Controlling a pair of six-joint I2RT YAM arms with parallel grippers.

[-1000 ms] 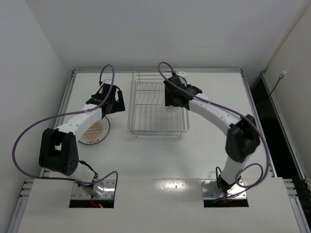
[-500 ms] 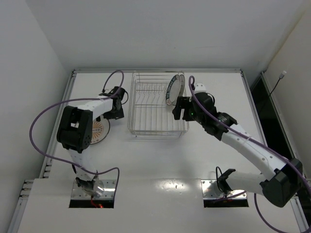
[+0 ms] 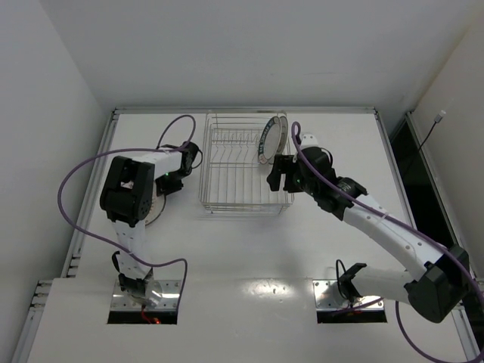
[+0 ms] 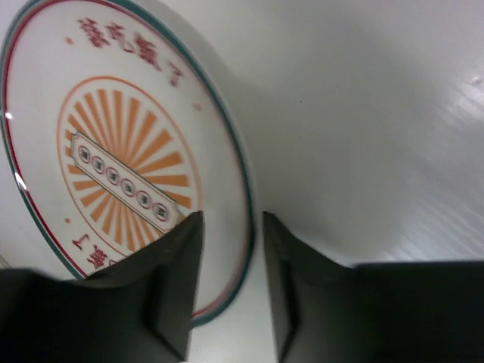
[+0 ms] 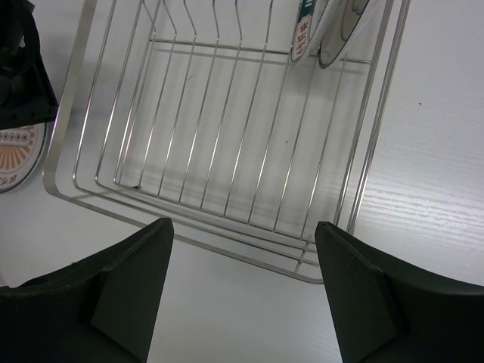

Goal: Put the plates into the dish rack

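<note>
The orange-striped plate [image 4: 113, 151] lies flat on the table, left of the dish rack [image 3: 246, 210]. My left gripper [image 4: 233, 223] comes down on its right edge, one finger over the plate and one outside it, shut on the rim. From above, that gripper [image 3: 172, 180] covers part of the same plate [image 3: 155, 208]. Two plates [image 3: 272, 138] stand upright in the rack's far right corner; the one with a blue patterned rim [image 5: 308, 23] stands just left of the white one [image 5: 349, 26]. My right gripper [image 5: 243, 225] hangs open and empty over the rack's near right corner.
The wire rack [image 5: 189, 234] stands mid-table with rows of upright tines. White walls close in the table on the left and at the back. Purple cables loop off both arms. A raised metal rail [image 3: 102, 151] runs along the table's left edge.
My left gripper has dropped onto the striped plate and closed on its rim. My right arm has drawn back from the rack's far right corner, where two plates now show standing.
</note>
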